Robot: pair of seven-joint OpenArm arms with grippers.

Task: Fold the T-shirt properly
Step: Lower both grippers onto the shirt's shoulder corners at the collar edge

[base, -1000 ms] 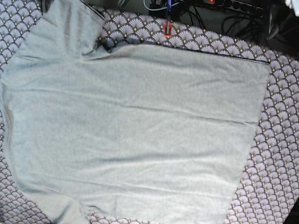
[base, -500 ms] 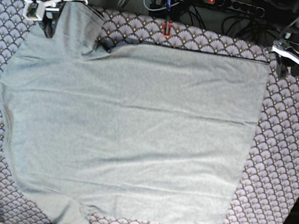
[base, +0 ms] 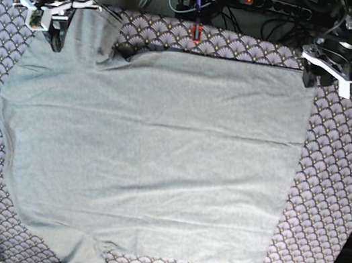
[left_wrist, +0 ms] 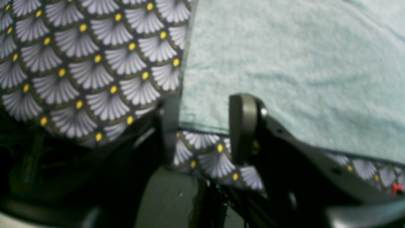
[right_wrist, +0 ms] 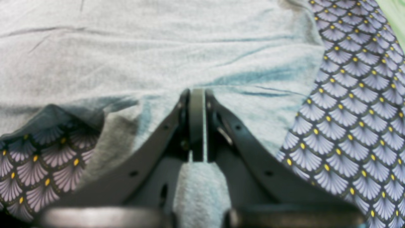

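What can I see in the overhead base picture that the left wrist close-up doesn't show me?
Only the base view shows the whole T-shirt spread flat, both sleeves, and the right gripper at the far sleeve. Only the left wrist view shows the left gripper with jaws apart, straddling the shirt's corner, and the yellow dots of the table cloth. Both show shirt, cloth and that gripper.

My left gripper [left_wrist: 202, 126] stands with its jaws parted, one dark pad on either side of the T-shirt's [left_wrist: 284, 69] corner. The left pad sits at the shirt's side edge; the right pad [left_wrist: 242, 126] overlaps the grey fabric just above the hem. Whether either pad touches the cloth cannot be told; the picture is blurred. The thin dark hem runs rightward from the corner. Left of and below the shirt lies the scallop-patterned table cloth [left_wrist: 79, 63].
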